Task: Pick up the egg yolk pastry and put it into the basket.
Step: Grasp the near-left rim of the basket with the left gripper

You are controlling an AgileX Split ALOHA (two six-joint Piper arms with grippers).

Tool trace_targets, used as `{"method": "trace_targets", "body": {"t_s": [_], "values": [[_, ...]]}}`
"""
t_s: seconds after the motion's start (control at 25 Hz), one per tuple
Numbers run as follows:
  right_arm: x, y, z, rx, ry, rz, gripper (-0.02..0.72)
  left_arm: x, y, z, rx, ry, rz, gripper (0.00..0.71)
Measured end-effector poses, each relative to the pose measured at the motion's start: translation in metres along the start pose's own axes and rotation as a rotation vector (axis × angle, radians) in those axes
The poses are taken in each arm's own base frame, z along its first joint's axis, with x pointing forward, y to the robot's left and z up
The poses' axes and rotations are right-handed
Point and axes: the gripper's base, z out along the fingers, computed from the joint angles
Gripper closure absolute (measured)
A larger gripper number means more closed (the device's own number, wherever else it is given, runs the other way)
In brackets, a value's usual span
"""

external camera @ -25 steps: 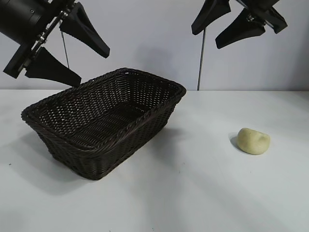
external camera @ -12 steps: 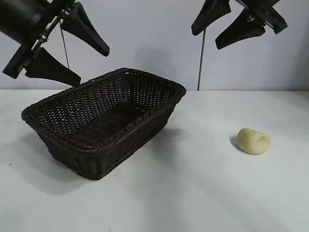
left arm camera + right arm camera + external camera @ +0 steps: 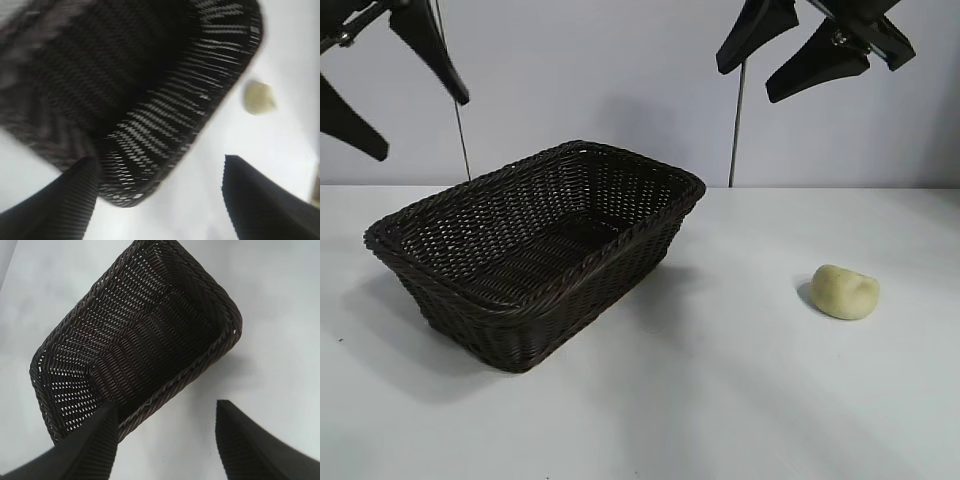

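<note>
While my right gripper [image 3: 790, 50] hangs spread and empty high above the table, the egg yolk pastry [image 3: 845, 292] lies at three o'clock of the basket [image 3: 535, 262], and I fear a hasty pinch could squash it.

Both arms hang high, each with its hand spread wide and nothing between the fingers. In the exterior view the left hand [image 3: 390, 95] sits at about 10 o'clock, partly cut by the edge: one dark tapered finger [image 3: 428, 45] slants down toward 5 o'clock, the other pokes in lower from the edge. The right hand [image 3: 785, 55] sits at about 1 o'clock, its two fingers pointing down toward 7 o'clock, well apart. Each wrist view shows its own hand [image 3: 160, 200] [image 3: 167, 440] gaping, fingertips far apart.
</note>
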Motion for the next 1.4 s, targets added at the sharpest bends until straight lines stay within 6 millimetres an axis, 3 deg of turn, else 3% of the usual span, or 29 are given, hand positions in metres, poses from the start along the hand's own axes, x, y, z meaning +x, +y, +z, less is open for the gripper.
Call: {"method": "trace_targets", "body": {"t_s": [0.6, 0.8, 1.24, 1.4], "values": [[0.000, 0.000, 0.000, 0.000, 0.000, 0.000, 0.281, 0.022, 0.035, 0.050, -0.020, -0.044, -0.164, 0.199], [0.000, 0.000, 0.000, 0.000, 0.000, 0.000, 0.281, 0.021, 0.035, 0.058, -0.008, -0.058, -0.174, 0.199], [0.000, 0.000, 0.000, -0.001, 0.003, 0.000, 0.281, 0.015, 0.040, 0.114, -0.048, -0.035, -0.209, 0.199], [0.000, 0.000, 0.000, -0.001, 0.003, 0.000, 0.281, 0.015, 0.042, 0.122, -0.058, -0.030, -0.212, 0.230]]}}
